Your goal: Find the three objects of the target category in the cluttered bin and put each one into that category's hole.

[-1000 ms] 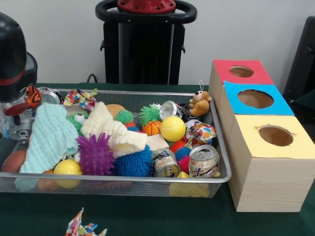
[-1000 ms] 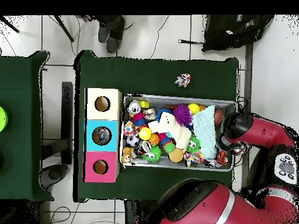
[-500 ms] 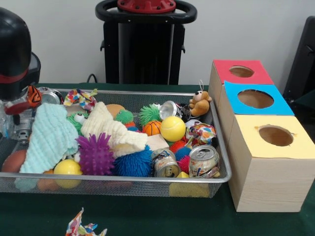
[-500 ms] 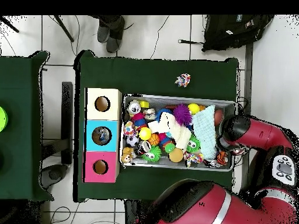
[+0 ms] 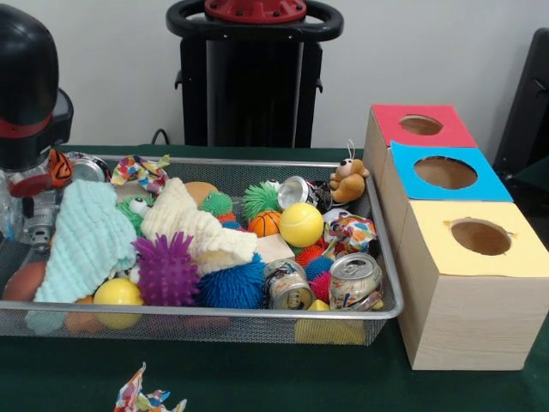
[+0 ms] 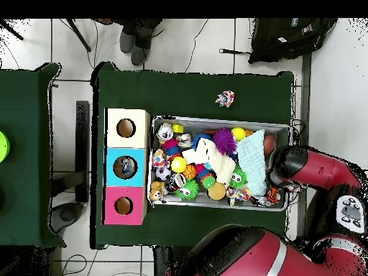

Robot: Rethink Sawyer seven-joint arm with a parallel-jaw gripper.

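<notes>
Item: wire-mesh bin [image 5: 214,322], heaped with mixed goods. The target category is not stated, so the three wanted things cannot be singled out; candidates are listed relative to the bin.

- Crushed cans: one [image 5: 355,281] at the bin's front corner nearest the boxes, a second [image 5: 287,286] just beside it, a third [image 5: 296,190] toward the back rim.
- Balls: yellow ball [image 5: 301,224] mid-bin, purple spiky ball [image 5: 165,270] near the front rim.
- Cloths: mint cloth [image 5: 84,243] and cream cloth [image 5: 197,227], draped over other goods.
- Outside the bin: three boxes with holes, yellow-topped [image 5: 480,237], blue-topped [image 5: 445,172] and red-topped [image 5: 420,125], touching in a row beside it.

Gripper [image 5: 34,219]: low at the bin's end farthest from the boxes, next to the mint cloth. Whether its claw is spread or closed cannot be told; the arm's black housing hides it in both views.

Risks (judged): the cloths lie over neighbours, so a grasp here may snag fabric and drag loose items along or tip them over the rim. A crushed can may slip from a pinch. The carry to the holes crosses the whole heap.

Change: the housing sits slightly higher than a second ago; in the overhead view the arm has swung a little. The bin's contents are unmoved.
</notes>
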